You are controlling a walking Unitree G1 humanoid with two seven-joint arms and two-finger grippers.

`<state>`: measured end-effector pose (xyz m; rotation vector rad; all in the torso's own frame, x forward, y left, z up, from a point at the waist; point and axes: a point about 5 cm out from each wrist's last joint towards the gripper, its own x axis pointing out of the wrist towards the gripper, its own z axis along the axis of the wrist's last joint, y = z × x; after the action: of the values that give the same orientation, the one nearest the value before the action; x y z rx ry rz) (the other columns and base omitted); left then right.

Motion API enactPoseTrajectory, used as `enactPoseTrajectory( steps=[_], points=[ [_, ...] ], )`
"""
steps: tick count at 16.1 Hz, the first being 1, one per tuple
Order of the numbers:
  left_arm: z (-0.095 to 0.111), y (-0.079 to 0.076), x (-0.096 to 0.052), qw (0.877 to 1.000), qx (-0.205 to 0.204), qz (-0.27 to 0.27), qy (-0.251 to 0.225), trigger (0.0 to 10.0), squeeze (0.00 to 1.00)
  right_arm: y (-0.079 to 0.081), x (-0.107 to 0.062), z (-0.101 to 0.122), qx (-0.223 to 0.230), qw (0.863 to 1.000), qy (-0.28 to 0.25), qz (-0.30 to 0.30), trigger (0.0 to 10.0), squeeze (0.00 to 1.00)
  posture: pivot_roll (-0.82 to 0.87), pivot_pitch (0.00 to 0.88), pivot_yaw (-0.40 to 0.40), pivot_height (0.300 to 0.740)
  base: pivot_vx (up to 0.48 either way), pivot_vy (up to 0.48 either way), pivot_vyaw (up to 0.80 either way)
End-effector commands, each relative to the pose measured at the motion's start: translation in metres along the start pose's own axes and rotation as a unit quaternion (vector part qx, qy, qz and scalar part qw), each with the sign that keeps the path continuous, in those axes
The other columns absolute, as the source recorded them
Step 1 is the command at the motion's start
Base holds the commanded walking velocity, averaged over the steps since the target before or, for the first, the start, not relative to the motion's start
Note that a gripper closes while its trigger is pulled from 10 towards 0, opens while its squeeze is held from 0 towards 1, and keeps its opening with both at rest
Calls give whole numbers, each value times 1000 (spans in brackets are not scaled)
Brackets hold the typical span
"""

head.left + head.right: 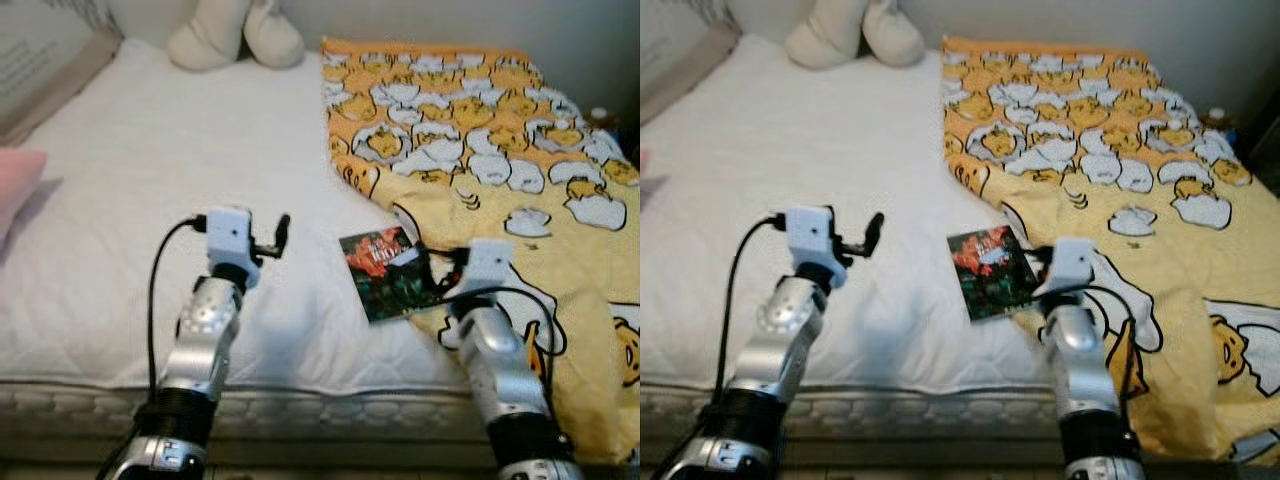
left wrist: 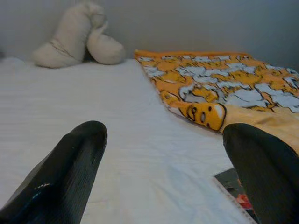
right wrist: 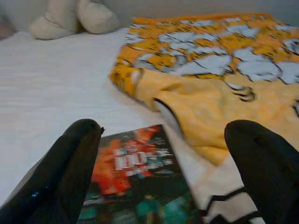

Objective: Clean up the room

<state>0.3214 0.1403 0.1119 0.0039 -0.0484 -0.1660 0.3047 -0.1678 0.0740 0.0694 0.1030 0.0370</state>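
The book lay flat on the white bed, close to the near edge, with its right side touching the hem of the yellow blanket. I had the right gripper well above it with its fingers spread wide, nothing held. Through the right wrist cam one finger sat at the book's left edge and the other finger was out over the blanket, so the dark cover with the red picture showed in the gap. Cover text was too blurry for me to read.

The left gripper was beside it, further left, also well above bare sheet and also wide open and empty. The book's corner just poked in by its right finger.

Further back, the blanket with its egg cartoon print covered the right half of the bed all the way to the wall. A pink pillow sat at the left edge, and at the far end a cream plush leaned against the wall.
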Motion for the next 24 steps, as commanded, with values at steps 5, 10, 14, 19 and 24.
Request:
enactPoseTrajectory(
  steps=[5,10,14,19,24],
  points=[
    [6,-8,8,998,28,-54,-4,10000,0,-5,3,4,-5,1000,-2,-11,10000,0,3,0,8,740,0,288,-280],
    [2,-8,9,998,43,-50,7,10000,0,-6,2,1,-7,1000,0,-18,10000,0,4,0,8,740,0,189,-308],
    [-1,-7,11,998,50,-47,14,10000,0,-8,3,2,-13,1000,0,-19,10000,0,3,0,3,740,0,0,-425],
    [-2,-8,9,999,19,-33,8,10000,0,-13,1,8,-18,998,-34,-40,10000,0,0,0,-1,740,0,0,-248],
    [-1,-5,10,1000,5,-23,4,10000,0,-14,2,13,-15,998,-48,-46,10000,0,0,0,1,740,0,0,-374]
  ],
)
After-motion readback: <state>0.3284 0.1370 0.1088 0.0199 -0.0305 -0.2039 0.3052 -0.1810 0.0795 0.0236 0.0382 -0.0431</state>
